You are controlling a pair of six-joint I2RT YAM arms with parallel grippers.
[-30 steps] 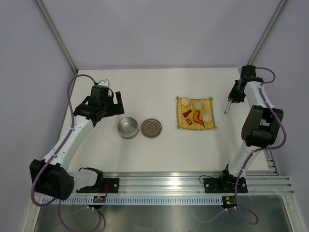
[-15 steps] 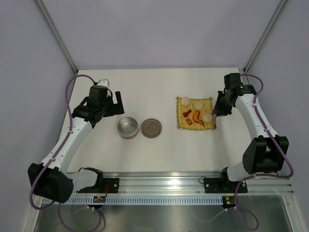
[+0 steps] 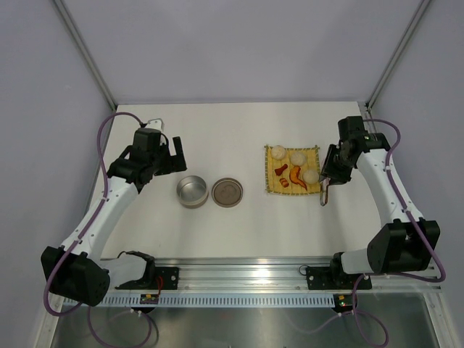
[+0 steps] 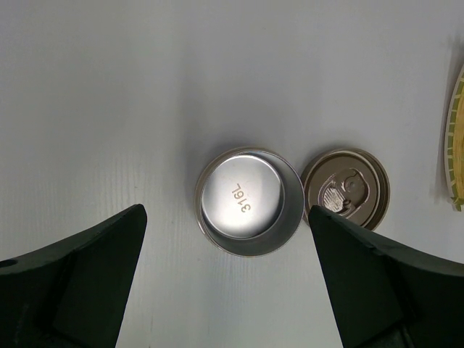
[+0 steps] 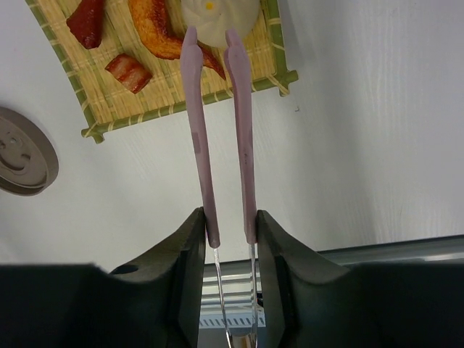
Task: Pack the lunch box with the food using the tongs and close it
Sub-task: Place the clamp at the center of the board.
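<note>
On the white table, right fingers clamp the tongs, tips at a cream ball; left fingers wide.

Three cream balls, one tin, one lid, one mat, one tongs.

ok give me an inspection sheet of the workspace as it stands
surface: white table, no spills seen
job's things: tin open and empty, lid beside it; food all on the mat; tongs held, tips by a ball
clutter: nothing seen
grippers: left gripper open above tin; right gripper shut on tongs
cables: purple cables looped along both arms
surroundings: grey walls, metal rail at near edge
</note>
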